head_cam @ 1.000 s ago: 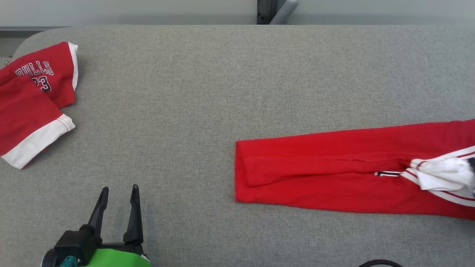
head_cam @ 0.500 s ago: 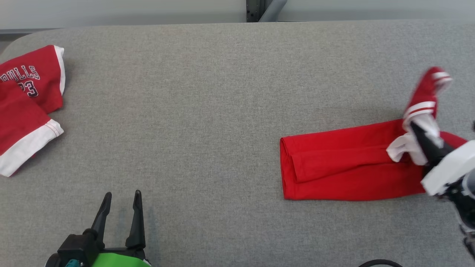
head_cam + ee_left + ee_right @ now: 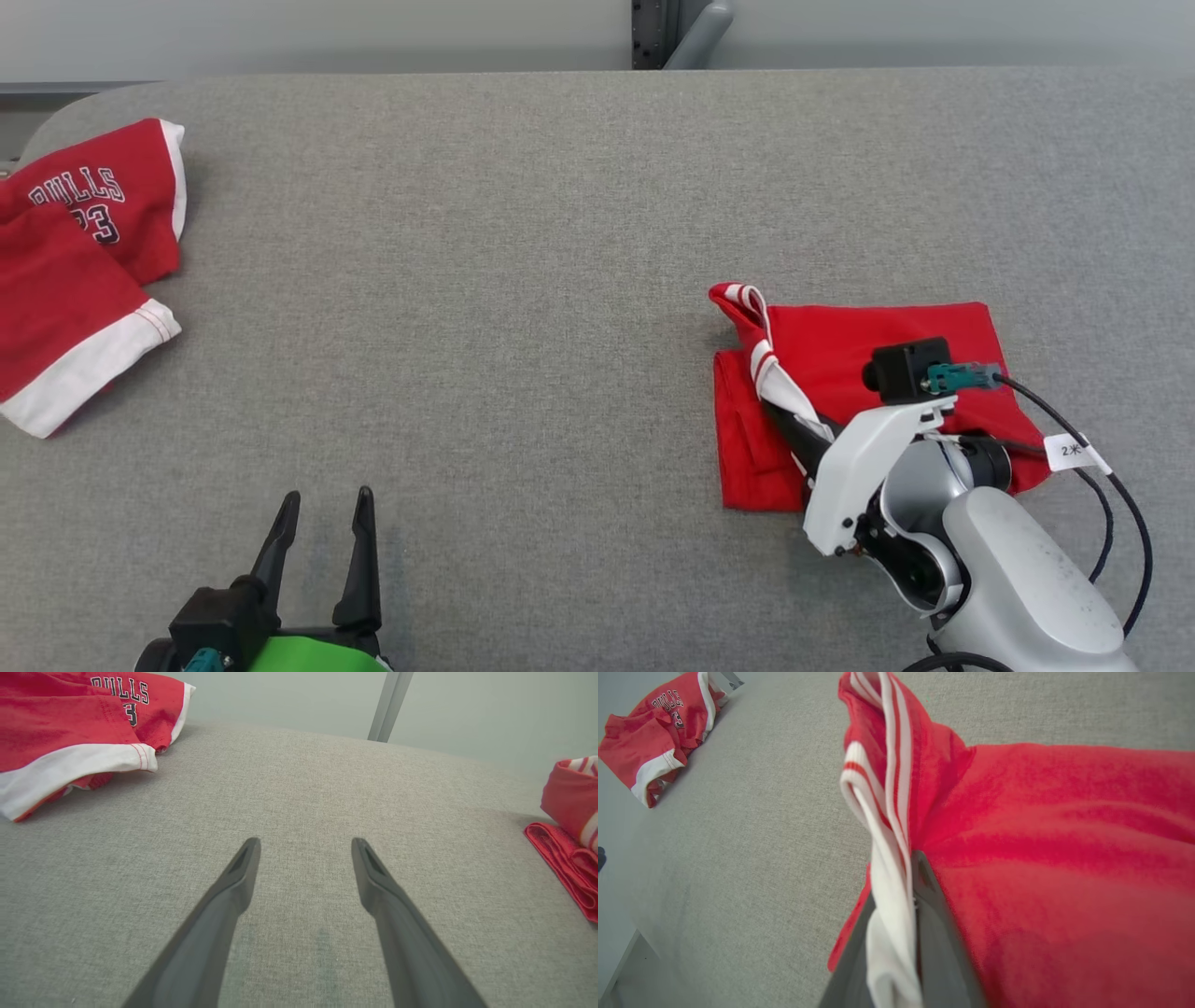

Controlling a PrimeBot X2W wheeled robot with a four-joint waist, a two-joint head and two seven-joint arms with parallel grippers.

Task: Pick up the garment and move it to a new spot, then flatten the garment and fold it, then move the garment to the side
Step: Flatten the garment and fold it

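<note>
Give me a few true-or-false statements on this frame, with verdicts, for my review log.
1. The right claw is shut on the striped white band of the red garment. True.
2. The Bulls jersey lies at the table's left end. True.
3. The left claw grips the Bulls jersey. False: it stands open and empty over bare table, apart from the jersey.
4. The red garment lies stretched out full length. False: it is doubled over on itself.

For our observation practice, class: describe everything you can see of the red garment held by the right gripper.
The red garment is soft cloth, folded over itself into a rough rectangle on the grey table. Its white, red-striped band is pinched in the shut right gripper and raised at its left edge.
</note>
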